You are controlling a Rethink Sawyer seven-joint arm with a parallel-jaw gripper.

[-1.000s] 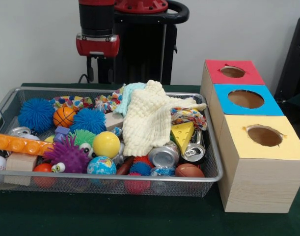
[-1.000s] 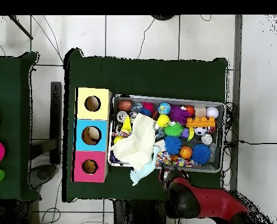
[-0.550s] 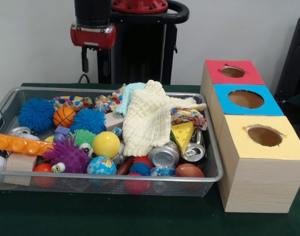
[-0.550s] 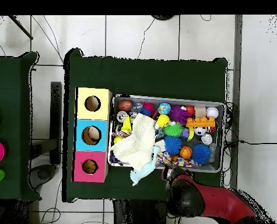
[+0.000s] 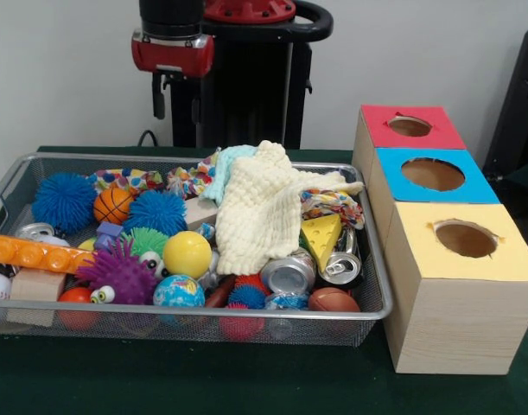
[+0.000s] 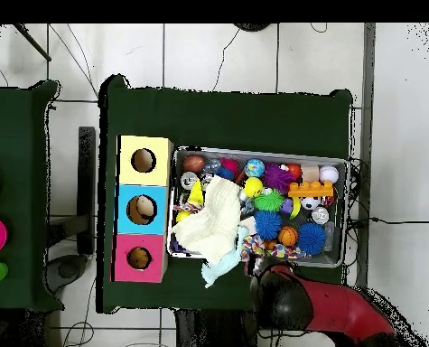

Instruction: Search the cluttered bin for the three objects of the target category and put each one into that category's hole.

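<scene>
The red and black arm's gripper point(image 5: 176, 97) hangs high above the far rim of the silver wire-mesh bin point(image 5: 367, 285), holding nothing; its two dark fingers point(image 5: 159, 95) stand apart, spread and empty. Nothing looks sorted yet; the holes in the red-topped point(image 5: 410, 126), blue-topped point(image 5: 433, 175) and yellow-topped wooden boxes point(image 5: 465, 239) show no toy inside, though I cannot see deep. Which category is wanted I cannot tell; the candidates all lie in the bin: crushed silver drink cans point(image 5: 288, 275) near the front beside the boxes, spiky rubber balls point(image 5: 64, 201), a yellow cheese wedge point(image 5: 321, 239), beside a pale yellow knitted cloth point(image 5: 259, 212). I'd judge all three picks remain.
</scene>
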